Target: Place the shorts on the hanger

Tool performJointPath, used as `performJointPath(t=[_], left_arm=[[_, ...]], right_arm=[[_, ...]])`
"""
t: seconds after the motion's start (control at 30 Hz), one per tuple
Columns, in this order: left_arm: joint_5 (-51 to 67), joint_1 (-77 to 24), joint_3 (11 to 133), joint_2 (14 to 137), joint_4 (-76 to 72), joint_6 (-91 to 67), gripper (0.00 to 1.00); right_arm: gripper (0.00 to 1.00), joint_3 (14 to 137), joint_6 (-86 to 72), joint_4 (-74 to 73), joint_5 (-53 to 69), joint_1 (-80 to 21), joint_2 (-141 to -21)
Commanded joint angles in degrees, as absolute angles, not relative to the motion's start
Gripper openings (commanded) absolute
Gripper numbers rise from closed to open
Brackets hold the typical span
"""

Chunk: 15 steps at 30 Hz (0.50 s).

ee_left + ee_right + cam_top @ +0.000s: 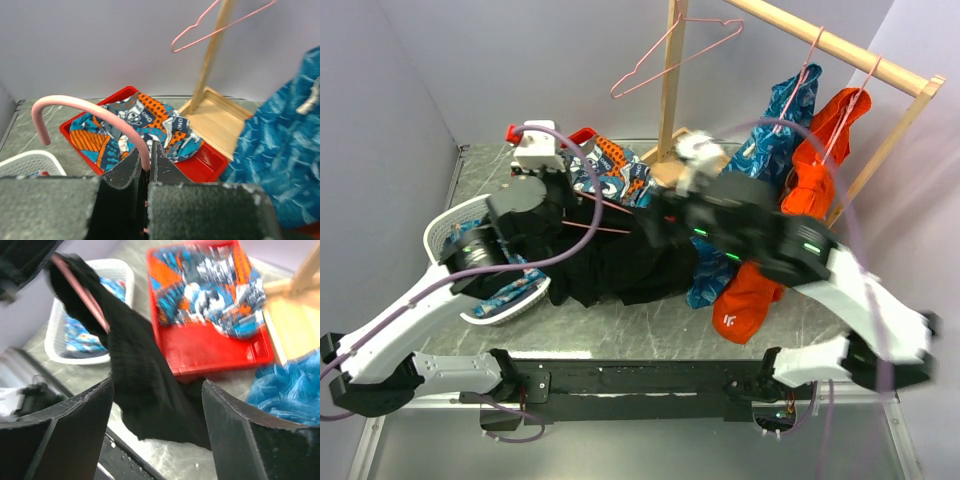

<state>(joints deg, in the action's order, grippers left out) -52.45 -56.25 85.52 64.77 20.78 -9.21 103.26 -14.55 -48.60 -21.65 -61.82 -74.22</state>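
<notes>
Two robot arms meet over a marble-patterned table, where the black shorts lie draped on a thin pink wire hanger.

The left gripper is clenched on the hanger's stem just below its hook and holds the wire up from the left side of the table. The right gripper hangs beside the cloth with its jaws spread wide, and nothing is pinched between them. From its wrist camera the shorts are seen hanging off the upper end of the pink wire and falling in a long fold toward the table edge.

Seen from above, most of the black fabric hangs above the table between the two arms, with two pink wire lines crossing it.

Behind them sit a red tray holding a blue-and-orange patterned garment and a white basket. On a wooden rail hang a spare pink hanger, a blue patterned garment and an orange garment.

By the look of it the task is well along, since the cloth already bears on the wire. How securely it sits cannot be told, because much of the hanger is hidden under the fabric. What seems left is to check that the shorts hang evenly and will not slide off when lifted.
</notes>
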Motion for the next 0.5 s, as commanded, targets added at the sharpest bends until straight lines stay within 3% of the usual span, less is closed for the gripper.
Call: performJointPath(t=[0.0, 0.1, 0.2, 0.47], left_arm=[[-44.57, -56.51, 91.14, 61.17, 25.39, -8.44, 0.01], [-39.13, -56.51, 91.93, 61.08, 27.15, -6.87, 0.01], [-35.69, -56.51, 90.97, 61.0, 27.33, -5.98, 0.01], [-33.66, -56.51, 89.3, 61.17, 28.39, -7.03, 0.01]], right_arm=[[0.82, 93.45, -7.3, -37.01, -12.41, -61.7, -58.91], [0.88, 88.51, -4.05, -36.29, -5.29, -61.61, -54.76], [0.89, 88.94, -1.76, -41.56, -0.63, -62.4, -55.89], [0.9, 87.45, -0.88, -47.72, -6.76, -68.73, -62.13]])
